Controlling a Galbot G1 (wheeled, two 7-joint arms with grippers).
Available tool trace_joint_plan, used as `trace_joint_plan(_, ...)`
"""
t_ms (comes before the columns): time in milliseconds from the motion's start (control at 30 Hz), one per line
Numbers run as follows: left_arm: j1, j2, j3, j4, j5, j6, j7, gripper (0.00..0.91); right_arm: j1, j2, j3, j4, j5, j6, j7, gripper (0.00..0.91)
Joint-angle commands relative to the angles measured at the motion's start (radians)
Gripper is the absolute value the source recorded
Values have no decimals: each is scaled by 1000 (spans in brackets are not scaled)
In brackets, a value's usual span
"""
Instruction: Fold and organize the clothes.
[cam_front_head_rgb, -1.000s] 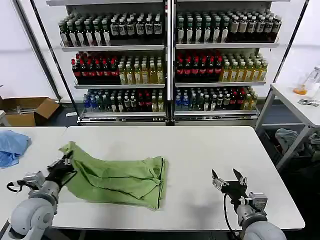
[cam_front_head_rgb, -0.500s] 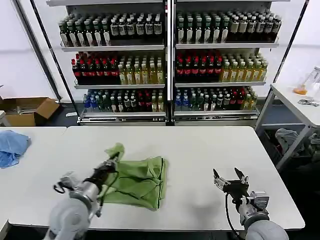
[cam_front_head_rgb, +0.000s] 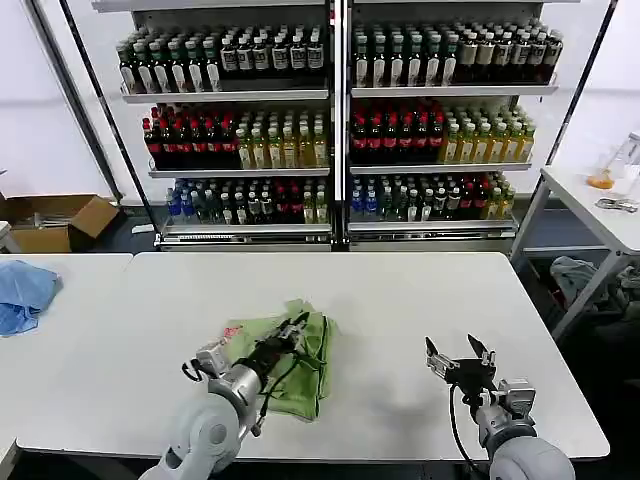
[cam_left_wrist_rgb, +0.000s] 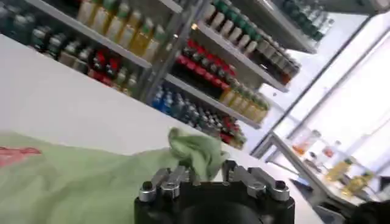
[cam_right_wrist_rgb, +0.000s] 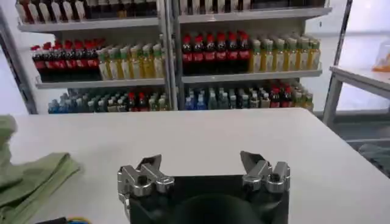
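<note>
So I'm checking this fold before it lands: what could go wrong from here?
The left end effector has just let go of a bunched edge of the green shirt over the pile, so the fold may land crumpled and uneven. The shirt already lies rumpled, so dragging could shift the whole pile across the table. The right end effector waits open, apart from the shirt, pinning nothing down.

Blue cloth (cam_front_head_rgb: 22, 295) left; bottle shelves (cam_front_head_rgb: 335, 120) behind table (cam_front_head_rgb: 400, 300).

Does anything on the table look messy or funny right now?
Yes, a bit. The green shirt lies bunched and lumpy on the white table, not flat, with a flap sticking up where the left gripper has just let go of it. The right gripper waits open off to the side. Nothing looks spilled or broken.
</note>
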Motion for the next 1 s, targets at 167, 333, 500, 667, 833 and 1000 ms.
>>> trace_joint_plan(167, 59, 71, -84, -116, -135, 57, 59, 907, 0, -5, 1, -11, 3, 8, -3, 907)
trace_joint_plan(333, 100, 125, -183, -48, 168, -7, 26, 907, 1, -2, -1, -11, 2, 11, -3, 907)
trace_joint_plan(500, 138, 154, -252, 43, 261, -45, 15, 907, -3, -2, 0, -9, 1, 13, -3, 907)
trace_joint_plan(667, 156, 173, -246, 96, 295, -42, 4, 907, -12, -4, 3, 1, -5, 13, -11, 907)
trace_joint_plan(833, 146, 178, -220, 116, 258, -7, 19, 907, -19, -6, 8, 11, -6, 13, -10, 907)
trace_joint_plan(1000, 113, 160, -201, 137, 195, 27, 27, 907, -28, -4, 16, 25, -6, 13, -12, 907)
